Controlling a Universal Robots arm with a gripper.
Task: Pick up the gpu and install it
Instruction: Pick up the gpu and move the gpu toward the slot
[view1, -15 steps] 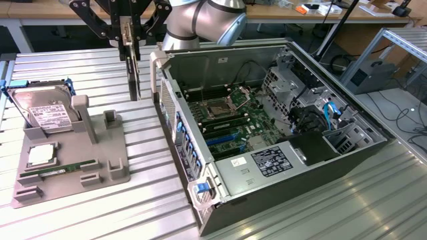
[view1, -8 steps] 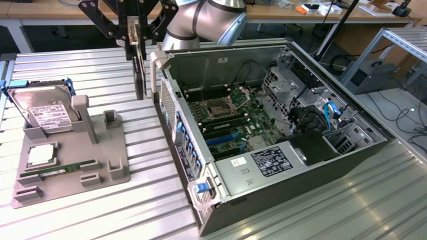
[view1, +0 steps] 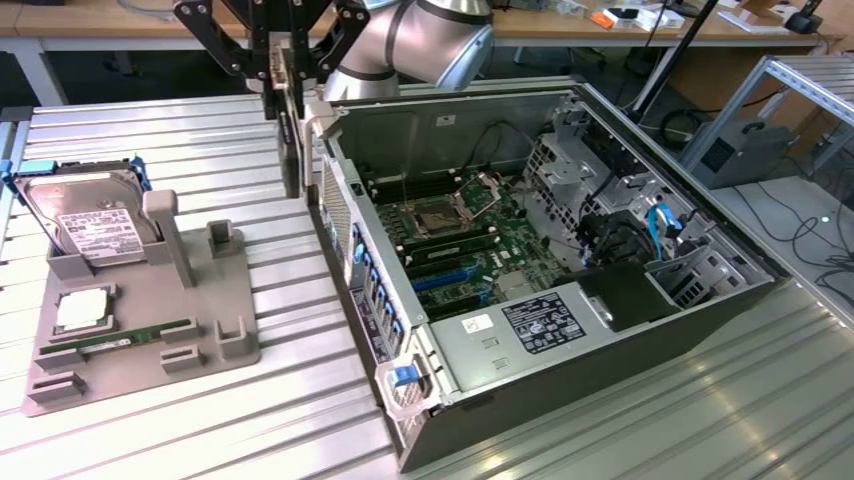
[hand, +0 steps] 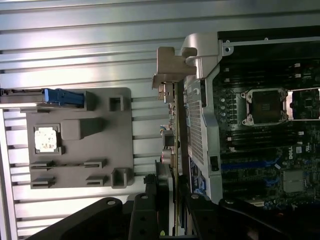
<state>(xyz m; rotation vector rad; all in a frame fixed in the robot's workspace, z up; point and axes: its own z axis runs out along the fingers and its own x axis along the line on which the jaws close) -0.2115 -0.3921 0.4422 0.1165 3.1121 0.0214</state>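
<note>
Exterior view: pincer (view1: 287, 75) clamps gpu (view1: 290, 150) upright, beside open computer case (view1: 601, 390).

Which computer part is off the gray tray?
The graphics card, held in the gripper beside the case; hard drive, chip and memory stick sit on the tray.

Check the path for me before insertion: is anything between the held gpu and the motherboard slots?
Yes. The gpu, held in the claw, hangs outside the open case; the case's rear wall stands between it and the blue slots on the motherboard.
</note>
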